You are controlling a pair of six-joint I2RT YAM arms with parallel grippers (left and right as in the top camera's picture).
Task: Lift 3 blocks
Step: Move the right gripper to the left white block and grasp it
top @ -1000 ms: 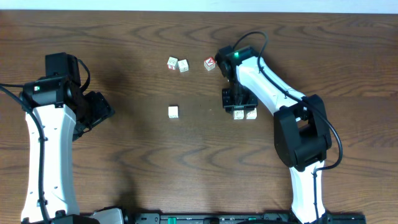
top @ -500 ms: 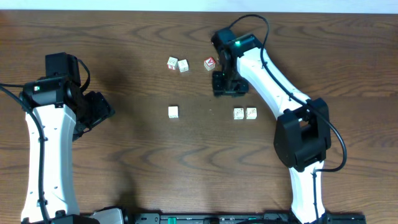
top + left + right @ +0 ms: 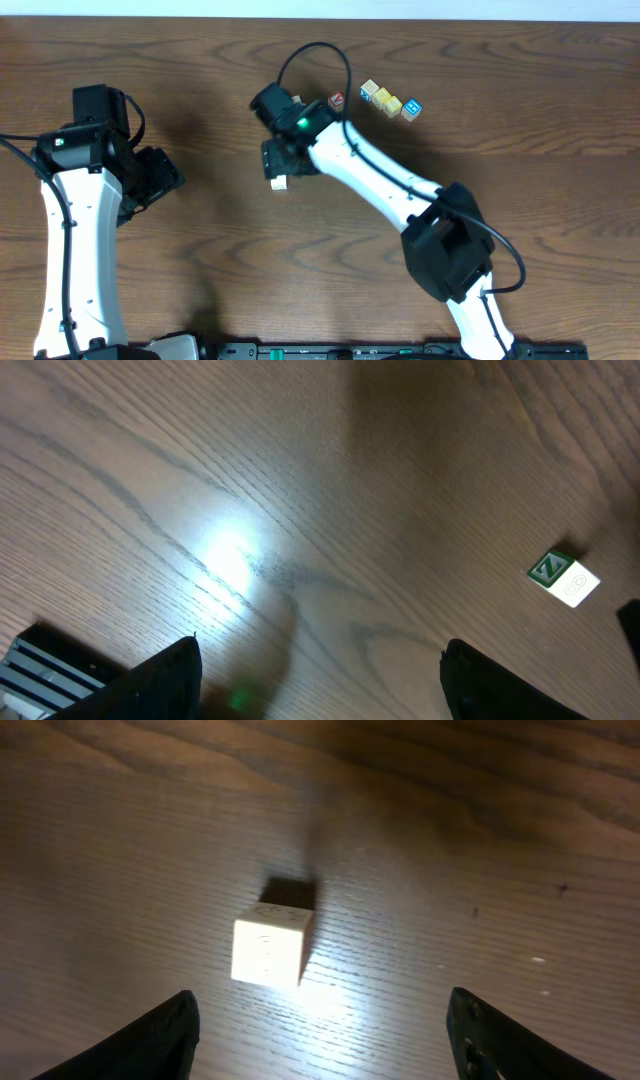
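Note:
One whitish-cream block (image 3: 279,183) lies left of the table's middle, half covered by my right gripper (image 3: 283,163), which hovers right over it. In the right wrist view that block (image 3: 270,947) rests on the wood just ahead of the gap, with my right gripper (image 3: 320,1042) open and nothing between its fingers. The long right arm hides some of the other blocks. My left gripper (image 3: 168,180) stays at the left side, apart from everything. In its own view the left gripper (image 3: 320,682) is open over bare wood, with a small whitish cube with a green mark (image 3: 563,577) far off at the right.
A red-faced cube (image 3: 338,101) sits at the back centre. To its right is a short row of cubes with yellow (image 3: 389,104) and blue (image 3: 411,109) faces. The right arm (image 3: 385,185) stretches diagonally across the table's middle.
My right arm has swung left, away from the pair of cubes at centre right, to the lone cube at the left, and its jaws have widened. The left arm has not moved.

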